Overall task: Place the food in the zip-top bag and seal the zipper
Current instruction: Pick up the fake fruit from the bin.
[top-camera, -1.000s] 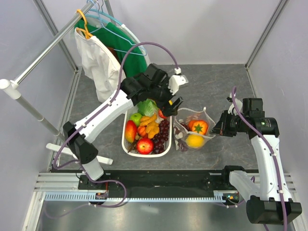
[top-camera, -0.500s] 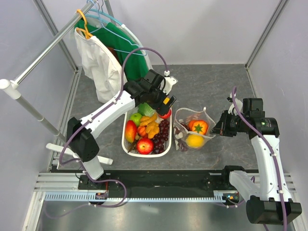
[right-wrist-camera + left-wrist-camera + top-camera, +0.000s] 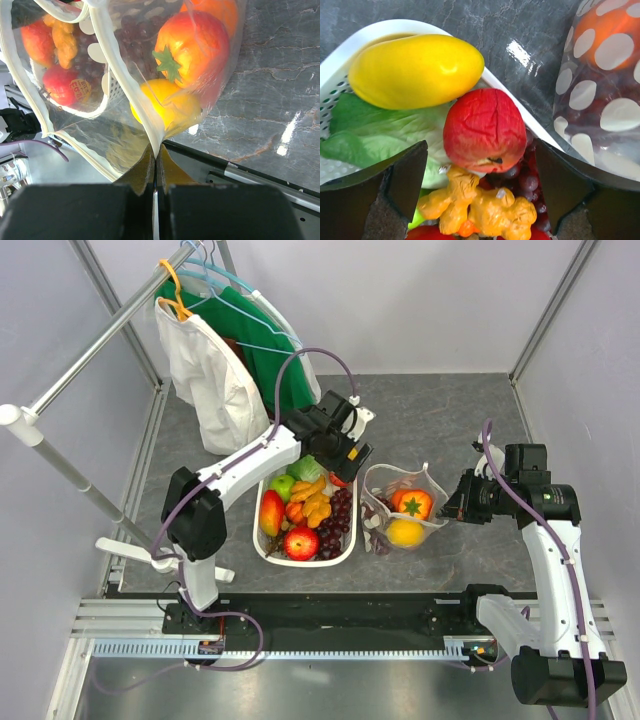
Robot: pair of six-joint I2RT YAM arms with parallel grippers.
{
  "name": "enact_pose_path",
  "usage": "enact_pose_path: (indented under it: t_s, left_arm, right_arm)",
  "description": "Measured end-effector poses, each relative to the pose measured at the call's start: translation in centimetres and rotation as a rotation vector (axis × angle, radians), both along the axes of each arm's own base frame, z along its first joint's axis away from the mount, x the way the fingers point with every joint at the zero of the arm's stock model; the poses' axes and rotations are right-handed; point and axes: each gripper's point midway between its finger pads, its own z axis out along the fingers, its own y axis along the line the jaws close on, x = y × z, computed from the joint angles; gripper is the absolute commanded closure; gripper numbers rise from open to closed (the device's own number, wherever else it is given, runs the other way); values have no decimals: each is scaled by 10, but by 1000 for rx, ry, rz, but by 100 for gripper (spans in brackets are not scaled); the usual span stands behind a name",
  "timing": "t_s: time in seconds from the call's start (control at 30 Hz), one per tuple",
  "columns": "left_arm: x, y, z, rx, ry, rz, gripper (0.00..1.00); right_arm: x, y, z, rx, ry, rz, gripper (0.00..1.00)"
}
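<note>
A small sticker (image 3: 75, 86) on a red fruit (image 3: 64, 82) is too blurred to read. The left gripper (image 3: 481, 172) gapes wide above a wrinkled red apple (image 3: 484, 129) in the white basket (image 3: 350, 55). The right gripper (image 3: 156, 167) pinches the rim of the zip-top bag (image 3: 398, 508), which sits mid-worktop toward the near edge.

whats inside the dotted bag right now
The zip-top bag holds an orange-red fruit with a green stem, a yellow lemon beside it and dark grapes. Anything lying beneath those is covered.
</note>
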Motion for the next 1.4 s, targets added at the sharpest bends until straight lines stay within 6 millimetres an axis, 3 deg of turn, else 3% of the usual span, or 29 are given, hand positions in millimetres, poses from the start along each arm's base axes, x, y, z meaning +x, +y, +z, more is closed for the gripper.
enact_pose_path:
  t_s: [0.23, 0.4, 0.53, 0.67, 0.83, 0.97, 1.07, 1.13, 1.23, 1.27, 1.33, 1.4]
  left_arm:
    - [0, -7, -20, 17, 37, -3, 31]
    - [0, -8, -20, 14, 37, -2, 56]
    - [-4, -4, -11, 11, 30, -4, 64]
    - [-18, 10, 35, -35, -35, -20, 65]
    - [-39, 11, 139, -225, -207, -104, 60]
    - [-75, -27, 216, -376, -339, -265, 60]
    - [-109, -64, 237, -444, -345, -401, 59]
    - [-121, -87, 232, -453, -319, -463, 57]
    - [-120, -110, 198, -402, -258, -498, 34]
    - [-117, -115, 182, -373, -234, -503, 19]
    - [-113, -120, 154, -314, -190, -508, 5]
    - [-111, -119, 134, -262, -159, -516, 0]
  right_arm:
    - [0, 0, 0, 0, 0, 0, 100]
    - [0, 0, 0, 0, 0, 0, 100]
    - [0, 0, 0, 0, 0, 0, 100]
    - [0, 0, 0, 1, 0, 1, 100]
    - [0, 1, 0, 5, 0, 3, 100]
    - [-1, 2, 1, 15, 0, 8, 100]
    - [-1, 3, 3, 21, -2, 11, 100]
    - [0, 4, 5, 23, -8, 13, 100]
    - [0, 4, 7, 23, -14, 13, 100]
    - [1, 4, 7, 23, -15, 13, 100]
    - [1, 4, 7, 23, -15, 13, 100]
    - [1, 4, 7, 23, -15, 14, 100]
